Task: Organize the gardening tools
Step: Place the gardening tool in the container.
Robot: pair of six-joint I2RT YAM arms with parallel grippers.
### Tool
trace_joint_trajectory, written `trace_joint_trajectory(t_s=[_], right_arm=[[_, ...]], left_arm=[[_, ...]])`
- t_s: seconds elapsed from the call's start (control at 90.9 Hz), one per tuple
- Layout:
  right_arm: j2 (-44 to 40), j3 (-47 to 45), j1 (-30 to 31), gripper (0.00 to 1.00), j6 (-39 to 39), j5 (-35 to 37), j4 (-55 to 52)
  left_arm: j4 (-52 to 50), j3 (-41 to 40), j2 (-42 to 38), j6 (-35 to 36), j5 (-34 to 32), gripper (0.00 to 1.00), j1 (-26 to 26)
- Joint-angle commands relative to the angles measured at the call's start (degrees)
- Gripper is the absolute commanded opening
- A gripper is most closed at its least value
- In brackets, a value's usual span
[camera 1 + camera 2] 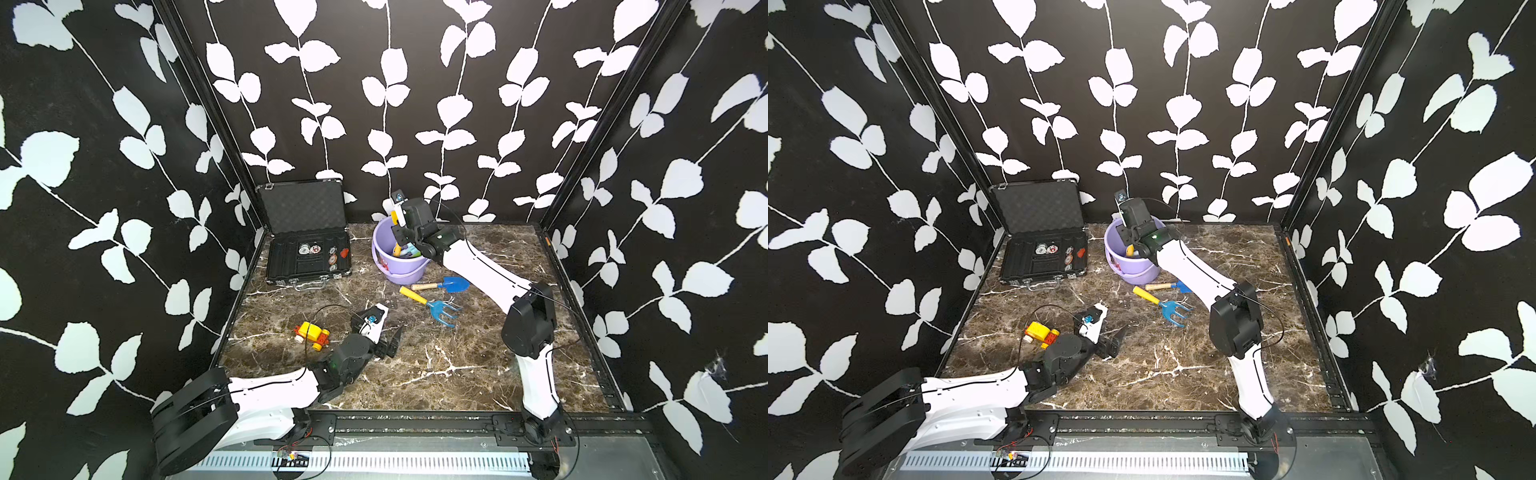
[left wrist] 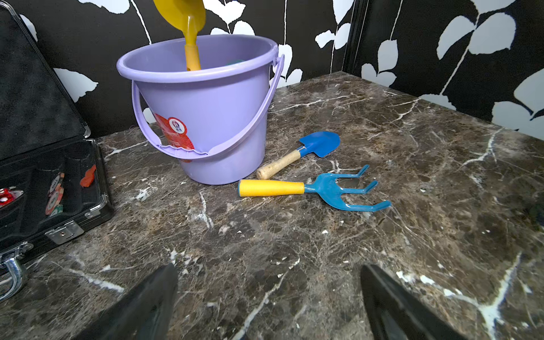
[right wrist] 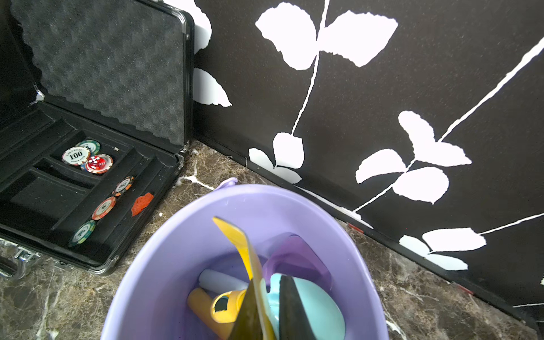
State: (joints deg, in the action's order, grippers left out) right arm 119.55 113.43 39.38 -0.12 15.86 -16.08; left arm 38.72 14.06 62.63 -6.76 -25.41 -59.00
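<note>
Your right tool [image 3: 266, 284] is above the lavender bucket [image 3: 182, 241], which stands at the back of the marble worktop [image 1: 436, 374]. Its jaws are pinched narrow on the blade of a yellow scoop [image 3: 235, 238]. The left wrist view shows this scoop blade up, with its handle pointing down inside the bucket. Lower in the bucket lie a purple scoop [image 3: 294, 256], a light blue scoop [image 3: 318, 309] and a pale handle [image 3: 219, 281] whose other end is hidden.

Two garden implements lie flat on the worktop just beside the bucket, toward your right arm. The blue spade [image 2: 319, 144] has a wooden handle, and the end of that handle is close to the bucket's base. The blue rake [image 2: 332, 188] has a yellow handle and lies just in front of the spade, its prongs pointing away from the bucket.

Your left tool [image 2: 268, 268] sits low over the near left part of the worktop. Its jaws are spread wide with nothing between them, and it faces the bucket and the two implements. A yellow-and-red toy vehicle [image 1: 311, 332] sits just beside it. An open black case [image 1: 303, 208] at the back left holds poker chips [image 3: 76, 155].
</note>
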Motion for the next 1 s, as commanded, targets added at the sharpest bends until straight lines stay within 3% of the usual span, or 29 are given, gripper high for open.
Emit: trace_joint_trajectory(t_s=[0.0,0.396,0.528,0.726,0.99], right_arm=[[1.4,-1.4,-0.1,0.0,2.1,-0.3,3.9],[4.8,-3.4,-2.6,0.0,6.0,-5.0,2.4],[4.4,-3.8,-3.1,0.16,7.0,-6.1,0.9],[0.8,-4.6,-3.2,0.48,7.5,-7.6,-0.8],[-6.7,-6.4,-3.3,0.73,9.2,-8.0,-3.8]], left_arm=[[-1.4,-0.7,-1.3,-0.9,-1.6,0.99,0.2],[-2.5,-0.3,-0.4,-2.0,-4.6,0.99,0.2],[-2.3,0.3,0.7,-1.1,-5.0,0.99,0.2],[-3.5,2.1,1.9,0.7,-5.2,0.99,0.2],[-5.5,5.7,6.5,4.0,-1.7,0.99,1.8]])
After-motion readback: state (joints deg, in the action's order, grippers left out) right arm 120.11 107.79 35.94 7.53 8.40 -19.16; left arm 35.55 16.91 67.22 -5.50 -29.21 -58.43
